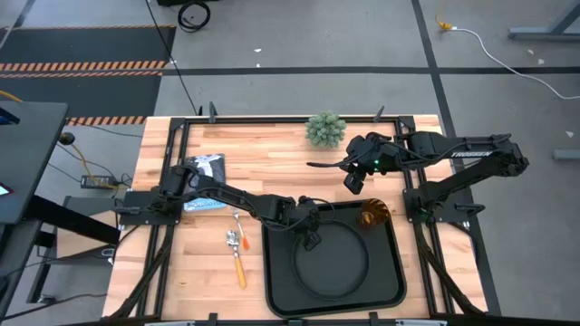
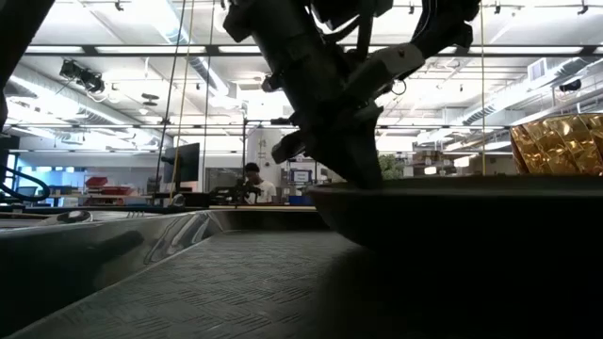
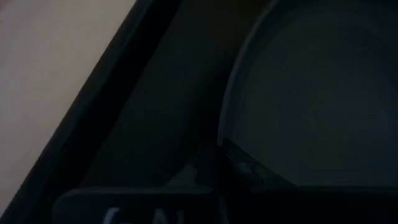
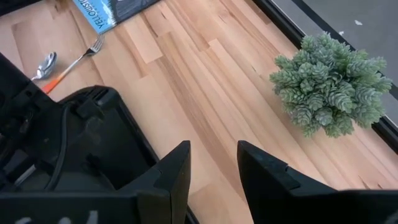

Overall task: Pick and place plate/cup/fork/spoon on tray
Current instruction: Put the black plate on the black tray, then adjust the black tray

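Observation:
The black tray point(image 1: 272, 272) lies at the table's near middle. The round black plate point(image 1: 331, 267) lies in it. The amber cup point(image 1: 373, 215) stands in the tray's far right corner and also shows in the low view point(image 2: 558, 143). The orange-handled fork point(image 1: 239, 223) and the orange-handled spoon point(image 1: 239, 264) lie on the wood left of the tray, and both show in the right wrist view: fork point(image 4: 84, 55), spoon point(image 4: 47, 65). My left gripper point(image 1: 311, 237) is at the plate's far left rim. My right gripper point(image 4: 213, 163) hovers open and empty over the wood beyond the tray point(image 1: 355, 181). My left gripper is on the far left part of the plate's rim point(image 3: 231, 134), with one finger point(image 3: 245, 167) over the rim on the plate's inner side. It comes from above, slanting from the table's left. The plate sits level and low in the tray.
A small green plant point(image 1: 325, 129) stands at the far edge. A blue-and-white booklet point(image 1: 204, 181) lies at the far left, partly under my left arm. A person point(image 2: 252, 179) shows far off in the room in the low view.

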Motion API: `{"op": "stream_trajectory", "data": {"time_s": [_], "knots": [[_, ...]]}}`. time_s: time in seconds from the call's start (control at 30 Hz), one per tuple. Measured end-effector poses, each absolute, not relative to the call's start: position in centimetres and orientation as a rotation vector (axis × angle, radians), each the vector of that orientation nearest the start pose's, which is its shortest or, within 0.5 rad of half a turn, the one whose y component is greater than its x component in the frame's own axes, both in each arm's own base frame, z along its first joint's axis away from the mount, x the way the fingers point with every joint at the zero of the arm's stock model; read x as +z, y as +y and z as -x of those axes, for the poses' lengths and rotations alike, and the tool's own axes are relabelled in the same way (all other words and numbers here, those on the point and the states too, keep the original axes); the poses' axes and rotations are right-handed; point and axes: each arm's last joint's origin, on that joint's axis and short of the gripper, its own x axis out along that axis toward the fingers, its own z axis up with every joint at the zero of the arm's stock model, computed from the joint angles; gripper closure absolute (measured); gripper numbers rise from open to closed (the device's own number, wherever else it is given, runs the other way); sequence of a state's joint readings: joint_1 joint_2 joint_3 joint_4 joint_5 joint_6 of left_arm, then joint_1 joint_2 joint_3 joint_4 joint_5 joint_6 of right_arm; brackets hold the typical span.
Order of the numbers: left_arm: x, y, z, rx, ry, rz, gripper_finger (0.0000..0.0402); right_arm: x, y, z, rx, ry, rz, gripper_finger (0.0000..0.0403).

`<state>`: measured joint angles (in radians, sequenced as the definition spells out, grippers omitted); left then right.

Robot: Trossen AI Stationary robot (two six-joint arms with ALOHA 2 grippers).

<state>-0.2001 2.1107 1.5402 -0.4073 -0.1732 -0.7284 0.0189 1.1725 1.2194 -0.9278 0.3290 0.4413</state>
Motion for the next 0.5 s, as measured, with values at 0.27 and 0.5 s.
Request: {"op": "stream_trajectory", "data": {"time_s": [0.27,0.5], "knots": [[16.73,-8.59,-44.53,0.284,0.878,0.485,0.0372,34.56,-0.50,-22.11,-0.470,0.777,-0.257,0.0265],[16.49,-8.38,-44.54,0.296,0.880,0.442,0.0309,34.57,-0.48,-22.12,-0.469,0.775,-0.257,0.0265]]}}
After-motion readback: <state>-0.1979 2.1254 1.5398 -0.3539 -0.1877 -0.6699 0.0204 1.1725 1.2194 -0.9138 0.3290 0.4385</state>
